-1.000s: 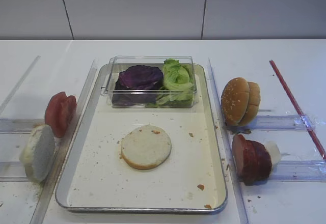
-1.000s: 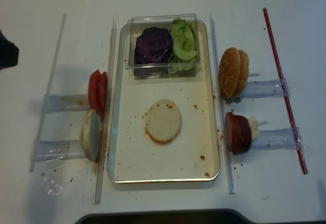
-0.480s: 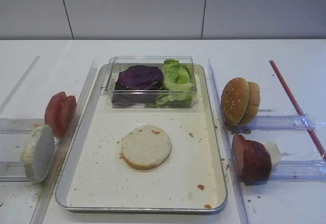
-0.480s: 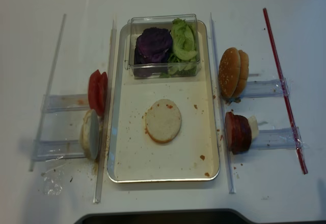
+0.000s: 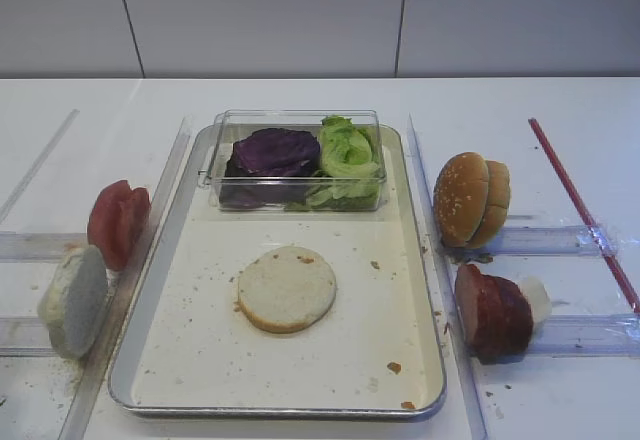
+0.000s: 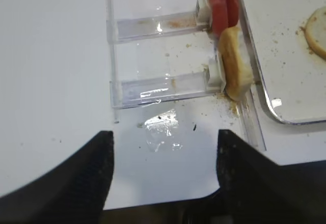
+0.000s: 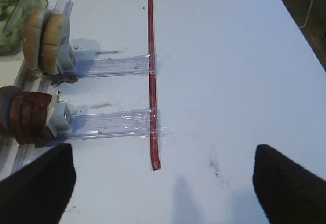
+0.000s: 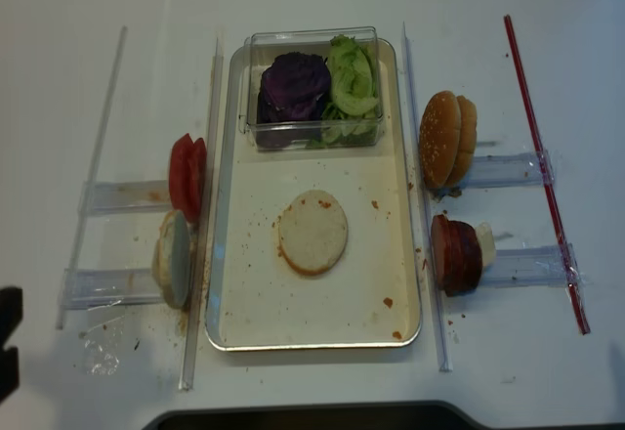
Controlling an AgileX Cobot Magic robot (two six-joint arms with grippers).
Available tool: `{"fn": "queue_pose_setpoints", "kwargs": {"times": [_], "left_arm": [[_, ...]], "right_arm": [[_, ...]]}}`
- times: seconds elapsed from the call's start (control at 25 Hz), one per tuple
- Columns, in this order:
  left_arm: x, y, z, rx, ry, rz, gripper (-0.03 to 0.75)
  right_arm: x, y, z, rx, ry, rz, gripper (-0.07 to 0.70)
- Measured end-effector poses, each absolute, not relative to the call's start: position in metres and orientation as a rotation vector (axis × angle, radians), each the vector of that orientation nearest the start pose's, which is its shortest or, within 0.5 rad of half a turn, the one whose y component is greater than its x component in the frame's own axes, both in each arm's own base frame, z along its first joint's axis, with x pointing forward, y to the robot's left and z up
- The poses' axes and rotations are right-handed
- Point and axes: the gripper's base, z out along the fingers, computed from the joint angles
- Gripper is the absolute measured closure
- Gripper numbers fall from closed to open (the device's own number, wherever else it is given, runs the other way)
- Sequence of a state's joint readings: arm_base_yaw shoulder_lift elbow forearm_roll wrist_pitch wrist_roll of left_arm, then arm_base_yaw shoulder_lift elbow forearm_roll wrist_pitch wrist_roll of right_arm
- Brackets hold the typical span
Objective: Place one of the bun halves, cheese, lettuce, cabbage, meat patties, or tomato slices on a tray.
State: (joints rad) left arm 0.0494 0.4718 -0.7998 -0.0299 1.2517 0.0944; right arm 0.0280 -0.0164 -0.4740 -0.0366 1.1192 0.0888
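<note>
A flat bun half (image 5: 287, 288) lies pale face up in the middle of the silver tray (image 5: 175, 400). Another bun half (image 5: 72, 300) stands on edge left of the tray, beside the tomato slices (image 5: 118, 220). Cabbage (image 5: 275, 152) and lettuce (image 5: 348, 155) fill a clear box at the tray's far end. Meat patties (image 5: 492, 310) stand on edge to the right. Cheese is out of view. My left gripper (image 6: 164, 135) hangs open and empty over bare table near the front left. My right gripper (image 7: 163, 150) is open and empty over the table right of the patties.
Domed bun tops (image 5: 470, 198) stand on edge right of the tray. Clear plastic rails (image 6: 153, 86) hold the food rows on both sides. A red strip (image 7: 151, 76) runs along the right side. Crumbs and a shiny smear (image 6: 163, 130) lie below the left gripper.
A dark part of the left arm, at the left edge a second ago, now shows at the lower left corner of the overhead view. The food has not moved.
</note>
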Motion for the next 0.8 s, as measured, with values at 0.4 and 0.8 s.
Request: {"fn": "queue_pose_setpoints", "kwargs": {"times": [0.4, 0.8], "left_arm": [[0.021, -0.002, 0.297, 0.052, 2.340, 0.030, 0.314], [-0.003, -0.003, 0.271, 0.052, 2.249, 0.037, 0.313]], "right_arm": [[-0.007, -0.003, 0.265, 0.067, 2.111, 0.023, -0.060], [-0.007, -0.003, 0.265, 0.067, 2.111, 0.023, -0.060]]}}
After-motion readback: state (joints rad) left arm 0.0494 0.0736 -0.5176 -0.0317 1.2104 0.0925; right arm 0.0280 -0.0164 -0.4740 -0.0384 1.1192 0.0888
